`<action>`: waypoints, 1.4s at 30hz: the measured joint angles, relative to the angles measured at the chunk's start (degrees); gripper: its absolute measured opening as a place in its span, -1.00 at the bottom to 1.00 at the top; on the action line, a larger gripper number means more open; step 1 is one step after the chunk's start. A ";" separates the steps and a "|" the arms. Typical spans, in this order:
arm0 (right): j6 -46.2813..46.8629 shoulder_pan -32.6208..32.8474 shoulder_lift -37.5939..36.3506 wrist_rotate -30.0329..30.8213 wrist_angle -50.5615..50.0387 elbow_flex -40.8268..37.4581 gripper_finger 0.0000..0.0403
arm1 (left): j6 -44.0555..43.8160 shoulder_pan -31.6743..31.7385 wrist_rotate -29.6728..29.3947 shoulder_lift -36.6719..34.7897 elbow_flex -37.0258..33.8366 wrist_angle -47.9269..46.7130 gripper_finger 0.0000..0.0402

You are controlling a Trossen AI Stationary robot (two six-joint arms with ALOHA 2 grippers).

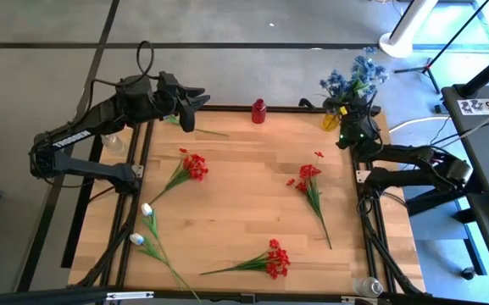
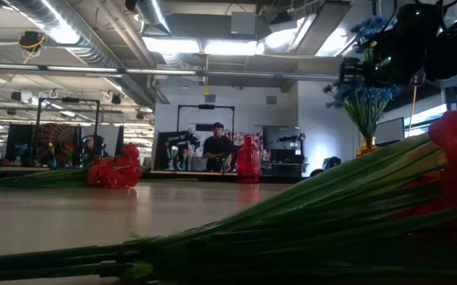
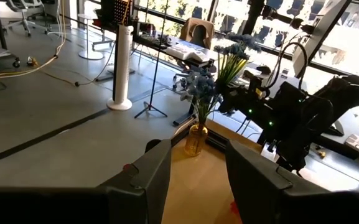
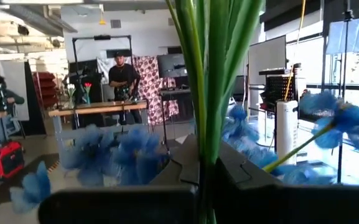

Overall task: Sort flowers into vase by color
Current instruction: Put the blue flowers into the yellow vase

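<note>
Blue flowers (image 1: 352, 80) stand in a yellow vase (image 1: 331, 120) at the table's far right corner, and my right gripper (image 4: 201, 171) is shut on green stems right beside it. A red vase (image 1: 258, 111) stands at the middle of the far edge. Three red flowers (image 1: 195, 165) (image 1: 308, 174) (image 1: 275, 258) and two white flowers (image 1: 147, 209) lie flat on the wood. My left gripper (image 1: 190, 108) hangs open above the far left corner, holding nothing. A green stem (image 1: 203, 130) lies under it. My right gripper pinches several green stems (image 4: 205, 134) of the blue flowers between its two fingers. The fingers come in about level from the table's right side and lie across the stems. The stems stand upright, blue blossoms (image 4: 120, 149) around them. Their lower ends are hidden by the gripper.
The table's far middle between the two vases is bare wood (image 1: 252, 161). Beyond the far edge stand a white post (image 3: 123, 62), tripods and desks. A person (image 2: 216, 146) stands far behind the red vase (image 2: 248, 162). A red flower's stems (image 2: 307, 222) fill the low view's foreground.
</note>
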 joint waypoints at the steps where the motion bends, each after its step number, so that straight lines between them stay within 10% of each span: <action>1: 0.68 0.00 0.53 0.00 0.00 0.00 -0.95 | 0.00 0.00 0.00 0.00 0.00 0.00 -0.26; 26: 30.13 10.54 2.96 5.86 -35.42 0.19 -0.84 | 0.42 -1.08 3.15 0.00 0.00 -0.55 -0.26; 42: 41.11 11.05 -4.52 -5.97 -61.14 5.43 -0.11 | 1.20 -7.37 0.60 -0.73 0.00 -3.30 -0.26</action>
